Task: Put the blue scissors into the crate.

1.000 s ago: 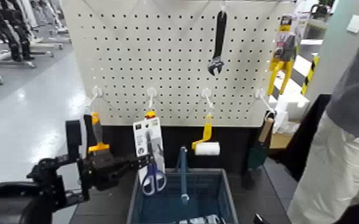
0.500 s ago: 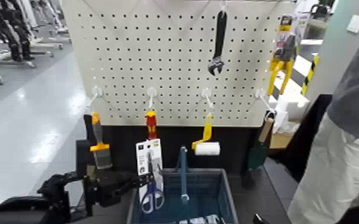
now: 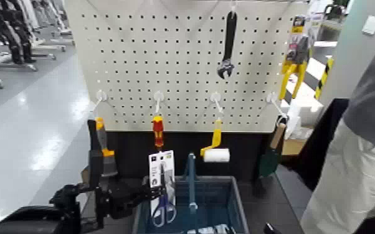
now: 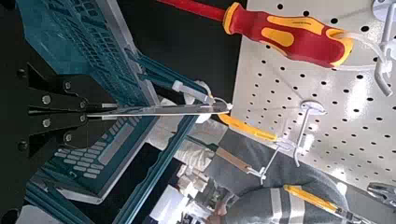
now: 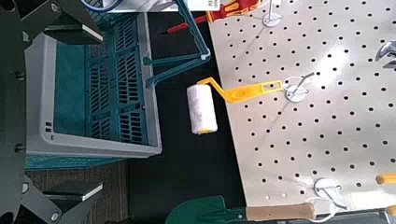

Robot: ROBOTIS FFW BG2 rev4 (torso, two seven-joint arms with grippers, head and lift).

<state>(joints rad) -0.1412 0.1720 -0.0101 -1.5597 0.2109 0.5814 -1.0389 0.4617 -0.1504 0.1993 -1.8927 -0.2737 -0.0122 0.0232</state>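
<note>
Lowering is the step in hand: the left claw (image 3: 155,192) is closed on the card of the blue scissors (image 3: 164,215), above the crate (image 3: 238,203) beneath it. Next, descend past the rim, then release. The right claw (image 5: 101,112) waits open beside the crate.

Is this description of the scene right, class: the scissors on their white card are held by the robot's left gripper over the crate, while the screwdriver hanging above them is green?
The colour is wrong: the head view shows a red-and-yellow screwdriver. The left gripper does hold the scissors over the crate.
</note>
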